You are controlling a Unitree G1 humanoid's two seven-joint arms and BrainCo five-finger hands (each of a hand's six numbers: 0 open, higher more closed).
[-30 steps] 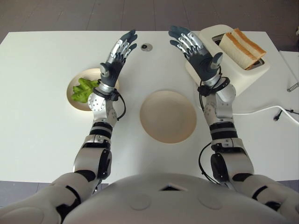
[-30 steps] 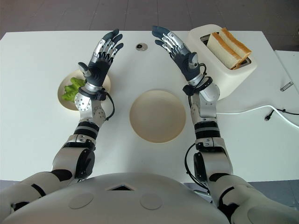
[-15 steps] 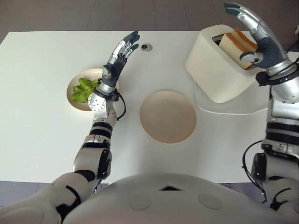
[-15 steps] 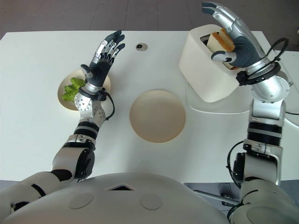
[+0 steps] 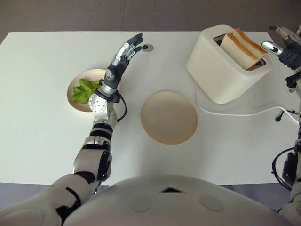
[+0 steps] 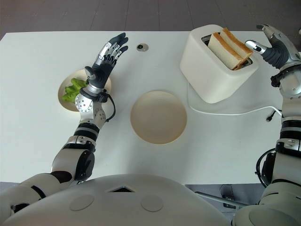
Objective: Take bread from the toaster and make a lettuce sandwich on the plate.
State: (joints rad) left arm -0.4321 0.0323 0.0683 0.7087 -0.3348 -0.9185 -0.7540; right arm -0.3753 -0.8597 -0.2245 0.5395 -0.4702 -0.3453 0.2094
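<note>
Holding: nothing; left robot hand (image 5: 121,57) spread, well left of toaster (image 5: 217,75); right robot hand (image 6: 276,48) spread, just right.
Bread (image 5: 243,45): upright in toaster.
Plate (image 5: 169,117): front-left of toaster.

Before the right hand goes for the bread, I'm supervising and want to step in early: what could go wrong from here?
The two bread slices stand side by side in the toaster, so the open right hand beside them might pinch both or crumple one. The toaster's cable lies loose on the table near that arm; a snag could drag the toaster.
</note>
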